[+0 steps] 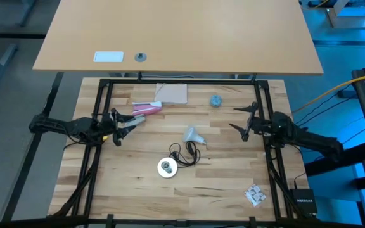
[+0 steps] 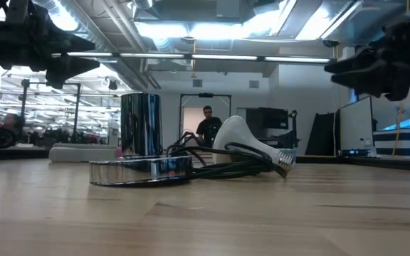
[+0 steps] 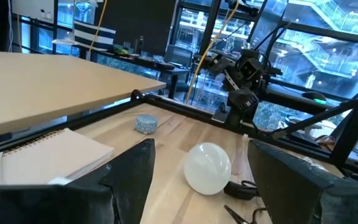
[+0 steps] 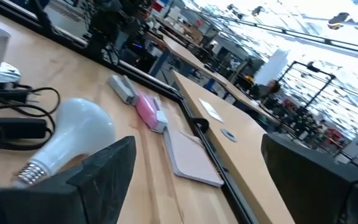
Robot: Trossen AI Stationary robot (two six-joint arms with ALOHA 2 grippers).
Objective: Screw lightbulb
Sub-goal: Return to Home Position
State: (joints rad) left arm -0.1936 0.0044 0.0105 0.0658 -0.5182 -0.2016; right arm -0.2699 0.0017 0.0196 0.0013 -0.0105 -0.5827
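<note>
Setting: pale wooden plank worktop [image 1: 220,183] inside a black frame, a tan desk behind it and an open workshop hall beyond.
Task object: small white frosted lightbulb [image 1: 193,134] with a grey screw base. It lies on its side near the worktop's middle, out of the socket and held by neither arm.
Socket: round silvery socket [image 1: 166,167] stands apart from the lightbulb, toward the front. Its black cord [image 1: 187,152] loops between the two, just beside the bulb.
Left arm: left gripper [image 1: 128,125] hangs above the worktop's left side, fingers spread wide with nothing between them.
Right arm: right gripper [image 1: 238,118] hangs above the right side, fingers likewise spread and empty.
Governing relation: the lightbulb lies between the two grippers, well apart from both. Its long axis runs roughly from arm to arm, globe toward the left, screw base toward the right. The right gripper appears somewhat nearer.
Judged stage: both arms stand clear, and any new grasp would first have to lift the bulb upright.
Bystander item: small blue-grey round cap [image 1: 215,101] toward the rear.
</note>
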